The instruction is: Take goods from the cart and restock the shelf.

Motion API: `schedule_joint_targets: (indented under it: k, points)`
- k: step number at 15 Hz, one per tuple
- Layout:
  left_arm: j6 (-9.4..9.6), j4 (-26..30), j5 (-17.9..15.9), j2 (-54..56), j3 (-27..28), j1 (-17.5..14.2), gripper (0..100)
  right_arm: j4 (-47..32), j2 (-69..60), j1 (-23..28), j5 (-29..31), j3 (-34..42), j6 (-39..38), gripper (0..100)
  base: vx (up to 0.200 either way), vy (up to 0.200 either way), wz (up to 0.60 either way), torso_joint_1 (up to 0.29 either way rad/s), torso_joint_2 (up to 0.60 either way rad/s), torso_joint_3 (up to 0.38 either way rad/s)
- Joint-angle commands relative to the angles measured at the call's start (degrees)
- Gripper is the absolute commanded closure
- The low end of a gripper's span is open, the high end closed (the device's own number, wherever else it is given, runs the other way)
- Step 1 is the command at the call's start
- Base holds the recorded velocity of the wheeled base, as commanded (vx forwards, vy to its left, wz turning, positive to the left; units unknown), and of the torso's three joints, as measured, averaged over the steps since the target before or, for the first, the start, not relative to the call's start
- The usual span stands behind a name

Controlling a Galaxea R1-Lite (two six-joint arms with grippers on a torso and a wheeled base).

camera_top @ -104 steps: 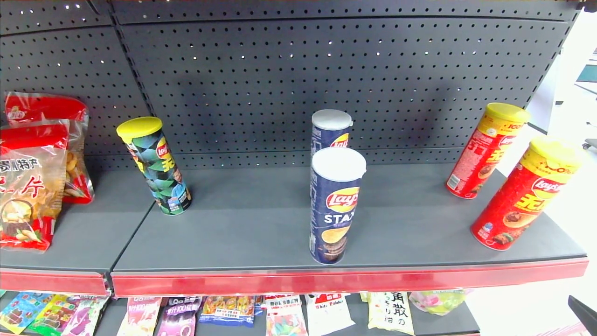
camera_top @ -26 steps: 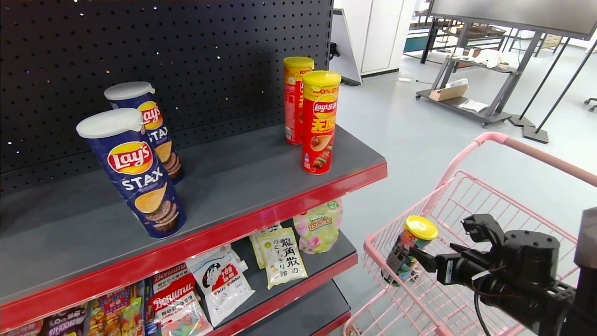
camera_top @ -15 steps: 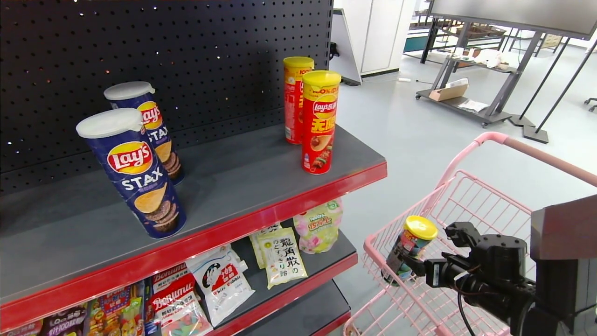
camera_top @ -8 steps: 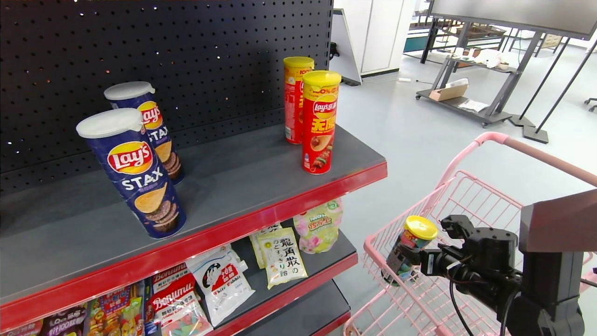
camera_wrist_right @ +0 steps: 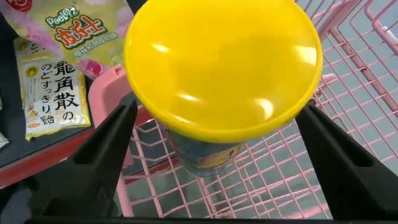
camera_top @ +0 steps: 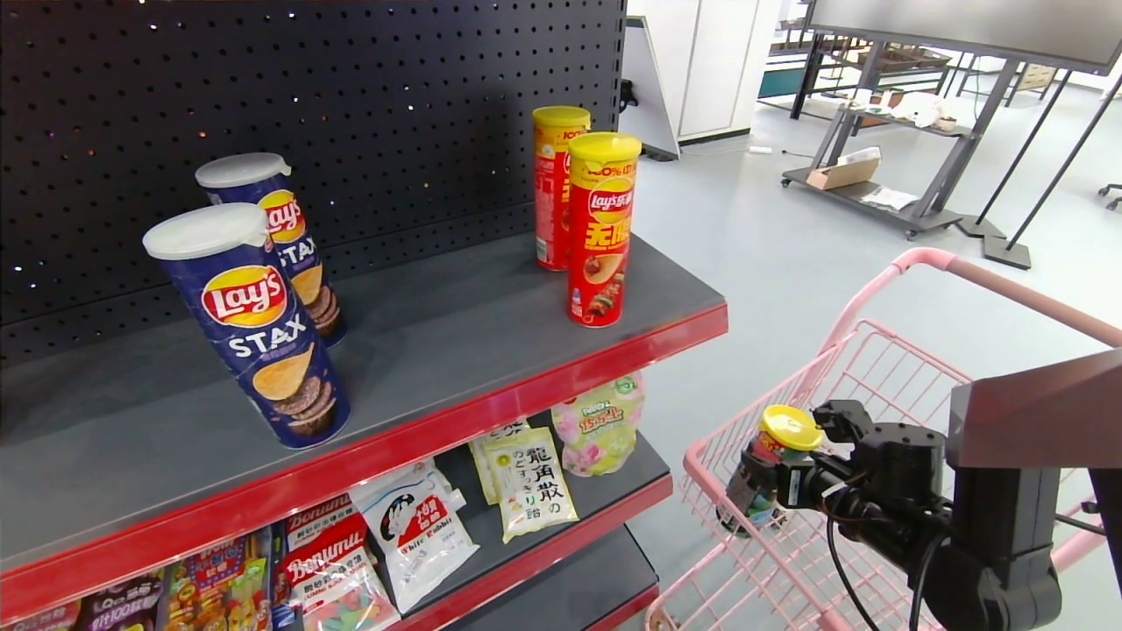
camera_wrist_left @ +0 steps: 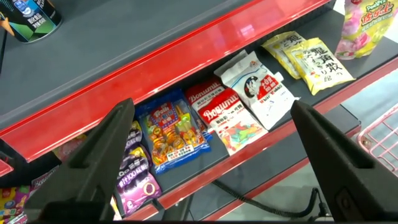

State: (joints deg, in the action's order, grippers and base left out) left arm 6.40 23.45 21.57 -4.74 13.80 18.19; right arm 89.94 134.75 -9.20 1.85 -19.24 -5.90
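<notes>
A chip can with a yellow lid (camera_top: 791,427) stands upright in the near left corner of the pink wire cart (camera_top: 914,259). My right gripper (camera_top: 761,480) is open, one finger on each side of the can just below its lid. In the right wrist view the yellow lid (camera_wrist_right: 224,62) sits between the two black fingers (camera_wrist_right: 106,162). The grey shelf (camera_top: 456,342) holds two blue cans (camera_top: 250,324) and two red cans (camera_top: 601,230). My left gripper (camera_wrist_left: 211,162) hangs open and empty in front of the lower shelf.
Snack bags (camera_top: 526,478) fill the lower shelf under the red edge strip (camera_top: 526,386). Bare shelf space lies between the blue and red cans. A rack (camera_top: 877,166) stands on the floor far behind the cart.
The head camera swung from the shelf toward the cart early on. Over the last second my right arm moved in toward the can, and its fingers now straddle it.
</notes>
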Motion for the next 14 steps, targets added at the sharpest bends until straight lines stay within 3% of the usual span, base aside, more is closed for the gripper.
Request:
schedule_joint_targets:
  k: [1, 11, 12, 14]
  points:
    - [0.02, 0.0, 0.0, -0.1, 0.0, 0.0, 0, 0.1, 1.1, 0.0, 0.0, -1.2, 0.0, 0, 0.000, 0.000, 0.00, 0.000, 0.00, 0.000]
    - [0.02, 0.2, 0.0, -0.1, -0.1, 0.0, 0, 0.1, 4.6, -0.4, 0.0, -5.5, 0.1, 0, 0.000, 0.000, 0.00, 0.000, 0.00, 0.000]
    - [0.02, 0.2, 0.0, -0.1, -0.1, 0.0, 0, 0.1, 5.0, -0.4, -0.1, -5.7, 0.2, 100, 0.000, 0.000, 0.00, 0.000, 0.00, 0.000]
    - [0.02, 0.2, 0.0, -0.1, -0.1, 0.0, 0, 0.1, 5.5, -0.6, -0.1, -7.0, 0.2, 100, 0.000, 0.000, 0.00, 0.000, 0.00, 0.000]
